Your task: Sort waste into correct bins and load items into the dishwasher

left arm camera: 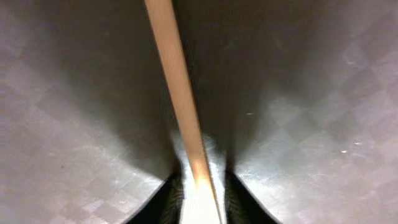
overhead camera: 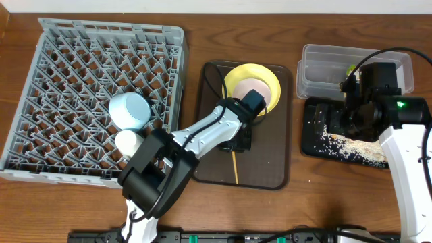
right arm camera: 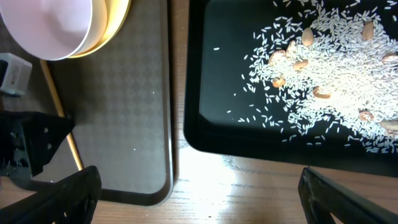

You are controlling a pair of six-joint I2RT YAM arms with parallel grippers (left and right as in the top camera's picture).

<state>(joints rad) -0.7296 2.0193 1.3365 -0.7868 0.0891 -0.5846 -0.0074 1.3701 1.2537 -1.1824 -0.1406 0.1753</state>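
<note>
The grey dish rack (overhead camera: pixel 61 61) holds the light blue bowl (overhead camera: pixel 128 110) and the white bowl (overhead camera: pixel 129 142). The yellow plate (overhead camera: pixel 252 84) and one wooden chopstick are on the brown serving tray (overhead camera: pixel 270 162). My left gripper (overhead camera: pixel 239 140) is down on the tray, its fingers (left arm camera: pixel 204 193) closed around the chopstick (left arm camera: pixel 177 81). The black tray (overhead camera: pixel 317 138) holds rice crumbs (overhead camera: pixel 347 143), which also show in the right wrist view (right arm camera: pixel 317 68). My right gripper (right arm camera: pixel 199 199) is open and empty above the black tray's left side. The green wrapper (overhead camera: pixel 350 68) lies in the clear tub (overhead camera: pixel 324 57).
The right wrist view shows the plate (right arm camera: pixel 62 25), a chopstick (right arm camera: pixel 59 106), the serving tray's corner (right arm camera: pixel 143 155) and a strip of bare wooden table (right arm camera: pixel 236 193) below the black tray (right arm camera: pixel 211 74). My left arm (overhead camera: pixel 196 138) stretches across the rack's corner and the serving tray.
</note>
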